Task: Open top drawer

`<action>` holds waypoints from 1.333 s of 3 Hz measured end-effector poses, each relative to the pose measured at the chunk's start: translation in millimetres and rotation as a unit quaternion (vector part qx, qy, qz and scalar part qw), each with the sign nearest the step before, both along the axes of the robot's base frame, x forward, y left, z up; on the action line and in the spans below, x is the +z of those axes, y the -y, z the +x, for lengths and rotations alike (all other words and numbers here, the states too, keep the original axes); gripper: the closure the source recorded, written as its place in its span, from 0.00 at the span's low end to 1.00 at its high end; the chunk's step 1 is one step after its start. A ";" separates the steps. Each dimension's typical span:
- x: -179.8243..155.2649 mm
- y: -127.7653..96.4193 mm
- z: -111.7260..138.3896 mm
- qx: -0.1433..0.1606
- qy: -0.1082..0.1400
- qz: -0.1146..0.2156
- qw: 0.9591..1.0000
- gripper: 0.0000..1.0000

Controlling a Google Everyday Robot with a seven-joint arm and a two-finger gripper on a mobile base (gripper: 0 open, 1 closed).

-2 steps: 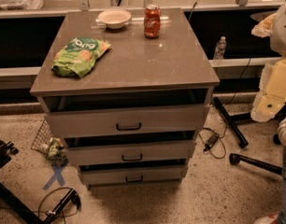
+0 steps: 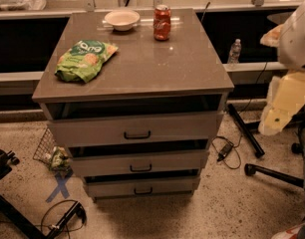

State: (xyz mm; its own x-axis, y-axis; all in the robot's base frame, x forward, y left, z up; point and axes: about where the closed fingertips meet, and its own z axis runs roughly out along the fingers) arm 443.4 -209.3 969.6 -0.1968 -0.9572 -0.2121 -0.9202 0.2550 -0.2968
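The top drawer (image 2: 92, 129) is the widest grey front of the cabinet, with a small black bar handle (image 2: 137, 135) at its centre. Its front stands a little forward of the cabinet, with a dark gap above it. Two shorter grey drawer fronts (image 2: 140, 162) sit below it. My arm shows as white and pale yellow parts at the right edge. The gripper (image 2: 276, 119) is at the arm's lower end, to the right of the cabinet and apart from the handle.
On the cabinet top (image 2: 157, 68) lie a green snack bag (image 2: 85, 59), a white bowl (image 2: 121, 19) and a red soda can (image 2: 162, 22). On the floor are a wire basket (image 2: 48, 151), a blue tape X (image 2: 59, 185), cables (image 2: 225, 151) and black chair legs (image 2: 272, 171).
The arm at the right edge has shifted slightly. The drawers look the same.
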 end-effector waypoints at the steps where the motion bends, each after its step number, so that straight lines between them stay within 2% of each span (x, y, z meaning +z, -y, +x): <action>1: -44.1 -9.6 11.1 0.023 0.017 -0.010 1.000 0.00; 3: -127.4 -27.8 33.7 0.087 0.044 -0.022 0.995 0.00; 4: -155.7 -29.7 35.3 0.107 0.050 -0.031 0.993 0.00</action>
State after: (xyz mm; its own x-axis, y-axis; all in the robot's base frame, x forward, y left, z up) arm 478.7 -179.5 813.9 0.0317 -0.9867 -0.1594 -0.9169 0.0348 -0.3977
